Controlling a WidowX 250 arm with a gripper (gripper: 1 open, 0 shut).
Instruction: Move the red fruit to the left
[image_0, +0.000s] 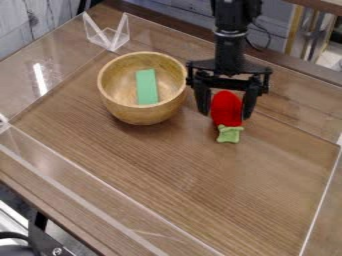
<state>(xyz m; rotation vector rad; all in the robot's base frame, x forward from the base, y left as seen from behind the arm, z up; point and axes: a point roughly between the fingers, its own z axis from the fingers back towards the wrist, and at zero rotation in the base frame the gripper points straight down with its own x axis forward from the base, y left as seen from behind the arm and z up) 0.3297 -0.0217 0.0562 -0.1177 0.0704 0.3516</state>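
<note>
My black two-finger gripper (229, 102) is wide open around the small red strawberry-shaped fruit (229, 108), which lies on the wooden table (160, 180) right of the round wooden bowl (143, 89), so grasping and moving left are not yet done.

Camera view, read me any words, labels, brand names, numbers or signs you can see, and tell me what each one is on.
No readable text in this view.
Wooden bowl: no writing or label.
Green block in the bowl: plain.
Red fruit: no marking.
Claw and the arm above it: black, no brand legible at this size.
Table: bare wood grain, no signs.
</note>
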